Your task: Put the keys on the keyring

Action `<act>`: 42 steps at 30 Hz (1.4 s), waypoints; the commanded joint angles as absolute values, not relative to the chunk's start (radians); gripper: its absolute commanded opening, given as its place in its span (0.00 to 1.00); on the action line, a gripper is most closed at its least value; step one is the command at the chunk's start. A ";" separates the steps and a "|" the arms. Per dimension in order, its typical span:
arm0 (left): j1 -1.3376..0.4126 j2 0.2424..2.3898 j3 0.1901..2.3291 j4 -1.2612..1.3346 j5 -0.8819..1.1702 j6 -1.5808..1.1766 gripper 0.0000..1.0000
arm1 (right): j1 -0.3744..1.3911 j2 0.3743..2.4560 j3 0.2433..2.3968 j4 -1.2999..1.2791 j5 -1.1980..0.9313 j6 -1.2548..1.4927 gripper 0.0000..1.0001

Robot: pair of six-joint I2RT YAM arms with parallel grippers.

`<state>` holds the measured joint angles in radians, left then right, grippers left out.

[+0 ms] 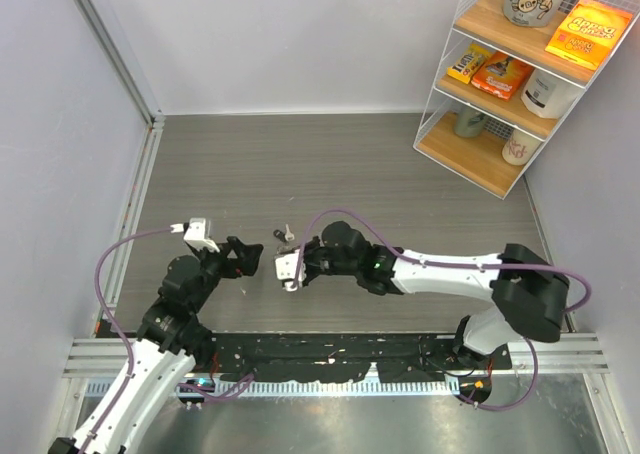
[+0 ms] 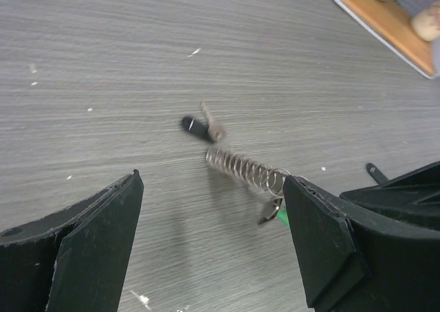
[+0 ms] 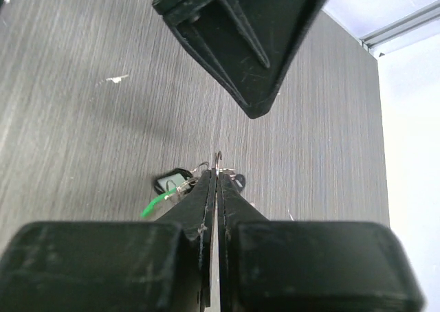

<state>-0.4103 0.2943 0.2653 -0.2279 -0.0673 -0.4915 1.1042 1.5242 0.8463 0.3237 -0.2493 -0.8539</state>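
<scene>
Left gripper [image 2: 210, 188]: fingers spread wide with nothing between the pads; in the top view it sits at 9 o'clock from the middle of the worktop [image 1: 330, 164], tips pointing toward 3 o'clock
Right gripper [image 3: 217, 178]: fingers pressed together, pinching the thin wire of the keyring at their tips; it faces the left gripper tip to tip, near it
Keyring [image 2: 244, 169]: in the left wrist view it shows as a run of silvery coils between the spread fingers, slanting from the middle toward 4 o'clock, its end just beside the right-hand finger
Green piece [image 2: 280, 217]: hangs at 6 o'clock under that end of the coils, partly hidden by the finger
Key [image 2: 196, 125]: dark head, silver blade, at 11 o'clock from the far end of the coils; whether it touches them cannot be told
Right wrist view: a dark-headed key sits at 9 o'clock of the pinched tips, beside the green piece; whether it is the same key cannot be told
Edges: a wall with a metal rail bounds the worktop at 9 o'clock, the back wall at 12 o'clock, and the shelf rack [image 1: 505, 84] fills the 2 o'clock corner
Open room: a wide stretch of grey worktop lies between the grippers and the back wall; the shelf rack stands well apart from both grippers, the 9 o'clock rail nearer to the left one
</scene>
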 commanded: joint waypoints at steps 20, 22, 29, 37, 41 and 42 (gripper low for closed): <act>-0.420 0.544 0.333 0.319 0.567 -0.641 0.88 | 1.126 0.832 0.902 -0.213 -0.046 -0.255 0.05; -0.451 0.607 0.359 0.324 0.575 -0.615 0.88 | 1.126 0.789 0.908 -0.254 -0.026 -0.229 0.06; -0.714 0.914 0.552 0.233 0.442 -0.433 0.87 | 1.127 0.655 0.963 -0.437 0.035 -0.126 0.06; -0.799 1.254 0.811 0.147 0.515 -0.272 0.88 | 1.127 0.595 1.078 -0.670 -0.056 0.030 0.06; -0.802 1.435 0.916 0.186 0.597 -0.261 0.87 | 1.127 0.537 1.072 -0.692 -0.141 0.077 0.05; -0.805 1.469 0.940 0.193 0.615 -0.258 0.86 | 1.127 0.526 1.071 -0.693 -0.150 0.087 0.06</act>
<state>-0.7979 1.3582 0.8524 0.1616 0.5217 -0.3126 1.1236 0.5690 1.0462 -0.6643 -0.0612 0.0010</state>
